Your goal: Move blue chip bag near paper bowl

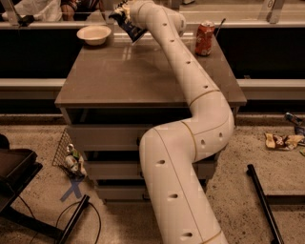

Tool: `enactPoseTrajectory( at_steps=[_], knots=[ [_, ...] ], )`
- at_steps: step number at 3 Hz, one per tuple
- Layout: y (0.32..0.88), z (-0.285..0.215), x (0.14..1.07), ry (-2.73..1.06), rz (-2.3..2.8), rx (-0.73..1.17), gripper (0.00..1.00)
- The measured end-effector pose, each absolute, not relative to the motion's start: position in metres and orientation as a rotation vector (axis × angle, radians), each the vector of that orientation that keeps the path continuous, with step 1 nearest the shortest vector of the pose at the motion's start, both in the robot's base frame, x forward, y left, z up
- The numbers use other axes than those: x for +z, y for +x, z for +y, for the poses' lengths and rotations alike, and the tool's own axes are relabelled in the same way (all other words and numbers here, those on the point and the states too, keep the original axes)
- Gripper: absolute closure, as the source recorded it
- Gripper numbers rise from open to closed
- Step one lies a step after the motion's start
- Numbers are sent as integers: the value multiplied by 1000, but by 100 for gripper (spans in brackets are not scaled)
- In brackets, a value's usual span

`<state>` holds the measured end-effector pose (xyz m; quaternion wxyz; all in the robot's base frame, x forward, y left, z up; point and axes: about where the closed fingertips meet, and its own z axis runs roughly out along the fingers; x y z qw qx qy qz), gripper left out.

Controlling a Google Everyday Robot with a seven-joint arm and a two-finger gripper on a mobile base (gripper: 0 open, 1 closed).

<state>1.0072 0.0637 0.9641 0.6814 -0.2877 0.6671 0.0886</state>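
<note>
The blue chip bag is dark blue foil with a whitish top end. It hangs tilted above the far edge of the table, held by my gripper. The gripper is shut on the bag's upper end at the top of the view. The paper bowl is a cream round bowl on the table's far left corner, just left of the bag and apart from it. My white arm reaches from the lower middle of the view across the table to the bag.
A red soda can stands at the table's far right. The grey table has drawers below. A mesh bin with litter sits on the floor at left, wrappers at right, and a black bar.
</note>
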Motion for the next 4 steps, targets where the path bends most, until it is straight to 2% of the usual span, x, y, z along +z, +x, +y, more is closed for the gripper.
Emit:
enactPoseTrajectory(
  at_steps=[1,4],
  knots=[
    [1015,66,958,-629,1481,170,100],
    [1016,72,953,-634,1485,176,28]
  ],
)
